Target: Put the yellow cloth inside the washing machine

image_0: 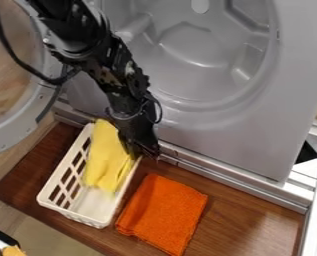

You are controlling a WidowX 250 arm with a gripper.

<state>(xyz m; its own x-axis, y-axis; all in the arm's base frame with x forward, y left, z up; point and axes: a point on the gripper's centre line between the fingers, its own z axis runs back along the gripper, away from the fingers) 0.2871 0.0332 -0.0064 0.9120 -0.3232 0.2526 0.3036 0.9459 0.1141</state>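
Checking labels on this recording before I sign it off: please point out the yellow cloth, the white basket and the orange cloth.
Yellow cloth (106, 156): camera view, middle of the cloth.
White basket (92, 202): camera view, bare inside floor.
Orange cloth (163, 212): camera view, middle of its upper face.

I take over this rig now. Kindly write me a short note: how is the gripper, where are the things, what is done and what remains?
Gripper: low over the basket's edge on the machine side, close beside the yellow cloth; I cannot tell if it has hold of it.
Things: yellow cloth in the white plastic basket, in front of the washing machine; folded orange cloth beside the basket.
Done: machine door is open.
Left: lift the yellow cloth and put it inside the machine.
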